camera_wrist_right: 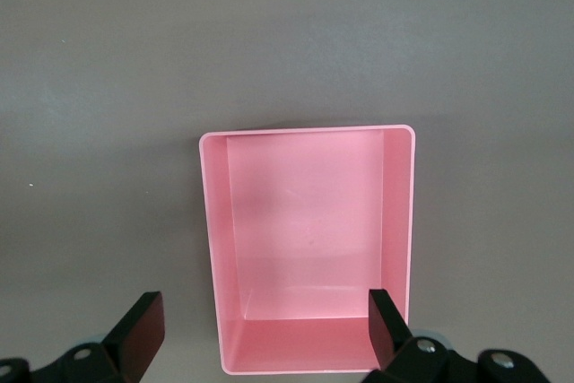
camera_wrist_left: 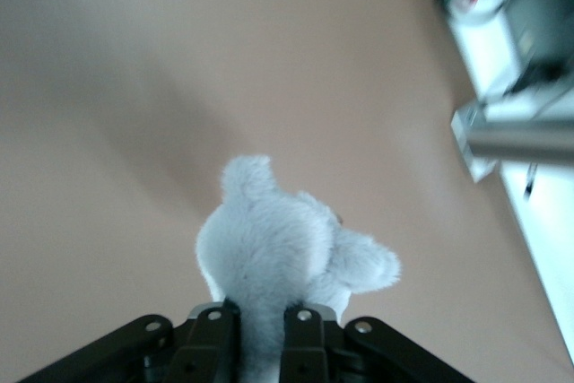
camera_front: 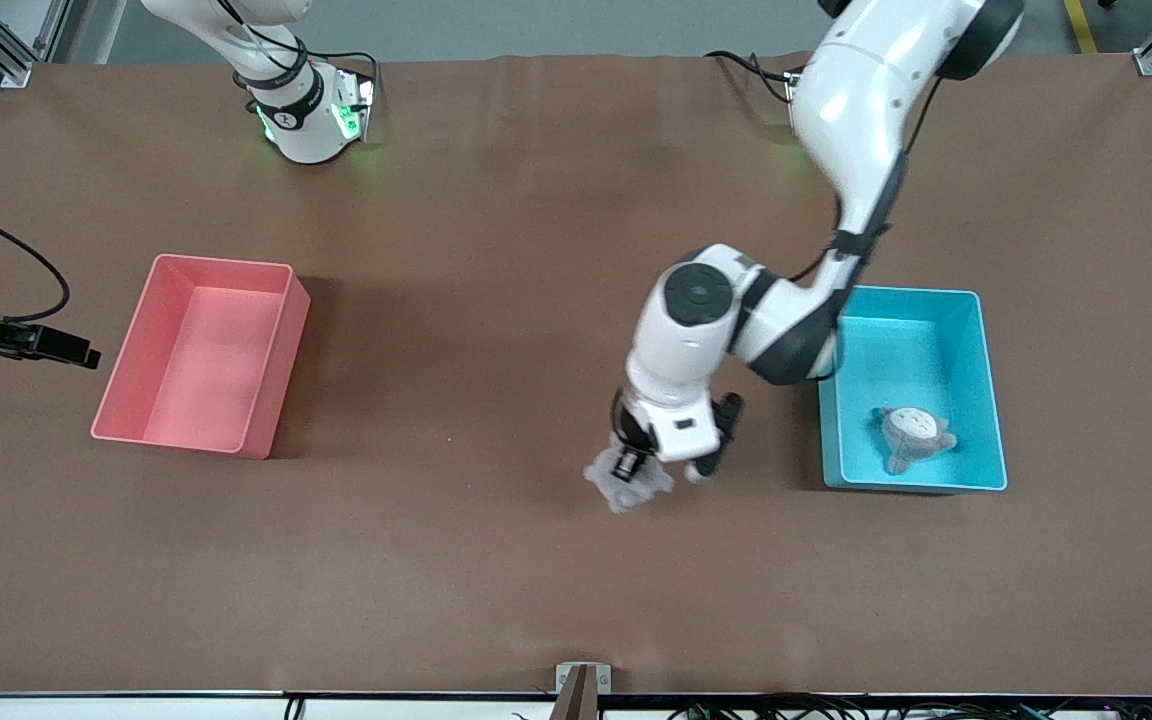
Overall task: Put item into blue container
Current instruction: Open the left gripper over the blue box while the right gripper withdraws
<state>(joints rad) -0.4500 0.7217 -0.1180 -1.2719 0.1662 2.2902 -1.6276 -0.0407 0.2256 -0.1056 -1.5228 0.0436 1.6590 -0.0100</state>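
Grey plush toy (camera_front: 626, 487) pinched by left gripper (camera_front: 633, 468) — right gripper (camera_wrist_right: 265, 329) agape over pink bin (camera_wrist_right: 399, 213).

White arms (camera_front: 686, 350), black joints, cables

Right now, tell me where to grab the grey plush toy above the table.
Grab the grey plush toy across its soft rounded body, from straight above. It is held above the table, and the left gripper is already shut on it that way.

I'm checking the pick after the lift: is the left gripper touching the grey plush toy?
Touching. In the left wrist view the left gripper has its fingers pressed into the grey plush toy.
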